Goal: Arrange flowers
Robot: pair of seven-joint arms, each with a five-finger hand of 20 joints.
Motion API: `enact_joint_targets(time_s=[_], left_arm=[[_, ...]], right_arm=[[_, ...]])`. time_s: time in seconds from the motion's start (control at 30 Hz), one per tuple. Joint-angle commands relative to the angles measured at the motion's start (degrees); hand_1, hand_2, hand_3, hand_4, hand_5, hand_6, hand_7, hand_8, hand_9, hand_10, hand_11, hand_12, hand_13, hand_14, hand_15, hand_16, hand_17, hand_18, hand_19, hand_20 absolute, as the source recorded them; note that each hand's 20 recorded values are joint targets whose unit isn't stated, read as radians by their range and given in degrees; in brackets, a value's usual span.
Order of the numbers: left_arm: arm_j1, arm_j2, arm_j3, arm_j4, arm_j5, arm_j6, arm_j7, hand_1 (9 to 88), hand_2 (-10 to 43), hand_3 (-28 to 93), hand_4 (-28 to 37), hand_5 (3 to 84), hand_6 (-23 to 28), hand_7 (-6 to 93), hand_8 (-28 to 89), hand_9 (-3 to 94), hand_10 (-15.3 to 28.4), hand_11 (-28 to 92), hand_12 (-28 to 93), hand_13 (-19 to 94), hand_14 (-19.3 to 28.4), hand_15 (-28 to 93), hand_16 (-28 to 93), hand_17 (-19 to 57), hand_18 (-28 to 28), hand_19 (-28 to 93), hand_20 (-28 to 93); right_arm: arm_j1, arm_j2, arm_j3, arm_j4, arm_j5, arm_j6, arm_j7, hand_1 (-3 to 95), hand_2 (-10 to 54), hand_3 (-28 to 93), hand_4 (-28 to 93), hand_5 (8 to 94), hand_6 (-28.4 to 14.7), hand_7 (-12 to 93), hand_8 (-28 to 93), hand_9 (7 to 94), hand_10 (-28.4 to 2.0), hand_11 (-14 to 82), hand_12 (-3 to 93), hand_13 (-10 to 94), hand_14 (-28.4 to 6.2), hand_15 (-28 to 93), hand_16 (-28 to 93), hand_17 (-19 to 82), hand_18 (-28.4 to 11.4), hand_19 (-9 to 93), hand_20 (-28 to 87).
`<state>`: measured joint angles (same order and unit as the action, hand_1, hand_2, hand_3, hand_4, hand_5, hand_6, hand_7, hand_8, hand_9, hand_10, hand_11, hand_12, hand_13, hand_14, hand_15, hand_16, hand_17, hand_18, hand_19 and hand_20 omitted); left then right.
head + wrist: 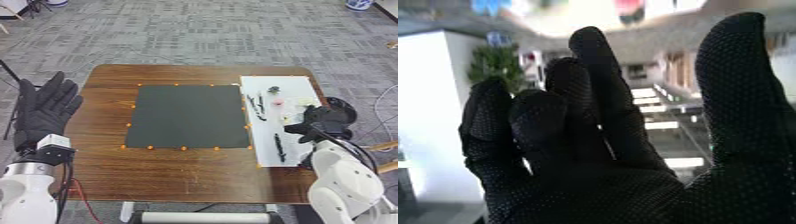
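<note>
My left hand is held off the table's left side, its fingers straight and open. My right hand is over the right part of the white board, palm toward the wrist camera; in the right wrist view the hand has relaxed, slightly bent fingers with nothing between them. On the board lie a small dark green sprig, a pink bloom and pale flowers, partly hidden by the hand. Thin black pieces lie along the board's left side, and another black piece lies lower.
A dark grey square mat with orange markers round its edge covers the middle of the brown table. Beside the right hand, at the table's right edge, is a rounded black object.
</note>
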<state>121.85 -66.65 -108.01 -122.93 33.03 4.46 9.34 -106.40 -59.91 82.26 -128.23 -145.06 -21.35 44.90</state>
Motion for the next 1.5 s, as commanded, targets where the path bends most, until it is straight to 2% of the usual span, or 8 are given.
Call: enact_joint_targets(time_s=[0.03,0.33,0.57,0.83,0.9,0.97,1.2,1.5], left_arm=[[1.5,0.46,-0.17,-0.04,-1.0,0.99,0.71,36.9,19.3,38,-28.3,38.4,8.8,7.2,-8,30.2,16.6,16,6,21,13.8,16,-5,-11.3,13.5,36,6],[1.3,0.17,0.09,0.29,-1.95,1.43,0.41,35.8,19.2,40,-28.3,38.4,8.9,7.0,-8,30.4,16.8,16,6,21,14.0,17,-5,-11.3,13.6,36,6],[1.4,-0.21,-0.06,0.24,-1.57,0.91,0.32,33.8,18.9,43,-28.3,38.4,8.9,7.0,-8,30.5,16.8,16,6,21,14.0,17,-5,-11.4,13.7,37,6],[1.9,-0.49,-0.6,-0.09,-2.36,0.39,0.61,28.7,17.8,52,-28.3,38.4,8.9,7.1,-8,31.4,17.2,17,6,21,14.2,18,-5,-11.4,13.7,37,6],[1.7,-0.38,-0.58,0.05,-2.18,0.32,0.72,27.6,17.6,54,-28.3,38.4,8.9,7.1,-8,31.8,17.2,17,6,22,14.3,18,-5,-11.4,13.7,37,6],[1.7,-0.62,-0.68,0.15,-2.67,0.41,0.87,27.1,17.3,55,-28.3,38.4,9.0,7.2,-8,32.0,17.3,17,7,22,14.4,18,-5,-11.4,13.7,37,6],[1.6,-0.69,-0.55,0.37,-3.03,0.49,1.13,24.1,16.9,62,-28.3,39.0,9.1,7.5,-9,33.2,17.4,18,7,22,14.7,18,-5,-11.2,13.8,37,6],[1.8,-0.49,-0.72,0.32,-4.46,1.65,2.03,23.1,16.6,64,-28.3,39.0,9.2,7.5,-9,32.9,17.4,18,7,22,14.7,19,-5,-11.0,13.7,37,6]], right_arm=[[-0.3,-1.1,-1.6,2.0,2.1,-2.0,1.6,32.2,-9.5,60,-28,56.8,-8.8,36,-11,51.8,-22.4,59.3,54.3,52,-21.9,79,52,26,-28.4,81,43],[-0.5,-2.7,-4.4,4.0,-0.7,-4.1,0.0,37.7,-9.5,54,-28,62.0,-7.7,32,-9,56.1,-21.1,58.7,53.6,56,-21.0,78,52,28,-28.4,81,44],[-0.8,-3.4,-5.7,4.8,-0.8,-6.0,0.2,38.6,-9.5,54,-28,63.5,-7.2,32,-8,57.6,-20.6,58.5,53.7,57,-20.7,78,52,29,-28.4,81,44],[-2.1,-4.6,-7.0,6.3,-1.4,-7.8,0.6,41.4,-9.5,66,-26,65.5,-6.5,33,-8,59.4,-20.1,58.5,53.3,59,-20.5,78,52,30,-28.4,82,44],[-2.5,-4.8,-7.3,7.0,-2.0,-8.0,0.5,46.2,-9.5,64,-25,66.4,-5.4,33,10,61.0,-19.4,58.5,53.3,59,-20.1,77,52,31,-28.4,82,44],[-2.3,-5.1,-7.3,7.3,-0.3,-10.4,1.5,51.5,-9.5,59,-24,67.8,-4.2,35,17,62.9,-18.5,58.8,54.1,61,-19.3,78,53,33,-28.1,83,44],[-2.9,-5.4,-8.0,8.5,-0.9,-9.3,0.9,54.3,-9.5,55,-22,69.5,-2.2,40,20,66.3,-16.9,60.2,55.9,62,-18.3,79,55,35,-27.9,85,45],[-4.0,-4.8,-7.4,7.7,-2.0,-1.6,-0.8,53.0,-9.5,65,-15,71.5,-1.3,48,21,71.5,-15.4,55.8,62.0,66,-17.1,78,52,38,-27.6,85,44]])
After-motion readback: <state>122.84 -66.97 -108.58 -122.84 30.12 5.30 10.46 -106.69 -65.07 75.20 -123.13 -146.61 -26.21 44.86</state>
